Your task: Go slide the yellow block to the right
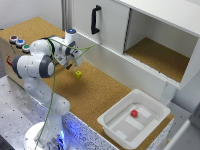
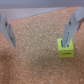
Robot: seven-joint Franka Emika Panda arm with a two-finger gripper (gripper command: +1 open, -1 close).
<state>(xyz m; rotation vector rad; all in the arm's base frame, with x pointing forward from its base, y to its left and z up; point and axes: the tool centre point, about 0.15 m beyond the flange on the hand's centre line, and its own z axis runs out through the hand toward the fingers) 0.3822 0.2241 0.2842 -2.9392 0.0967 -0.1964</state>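
Observation:
The yellow block (image 1: 78, 74) is a tiny bright yellow cube resting on the cork tabletop (image 1: 100, 92). My gripper (image 1: 76, 62) hangs just above it and slightly toward the exterior view's left. In the wrist view the gripper (image 2: 40, 34) is open and empty, its two fingers spread wide. The yellow block (image 2: 66, 48) sits right below one fingertip (image 2: 70, 31), not between the fingers. That fingertip does not touch it.
A white tray (image 1: 117, 129) at the exterior view's lower right holds a small red cube (image 1: 134, 113). A white cabinet (image 1: 150, 35) with a black handle (image 1: 95, 20) and an open cork-floored compartment stands behind. Three coloured buttons (image 1: 19, 43) sit at the left end.

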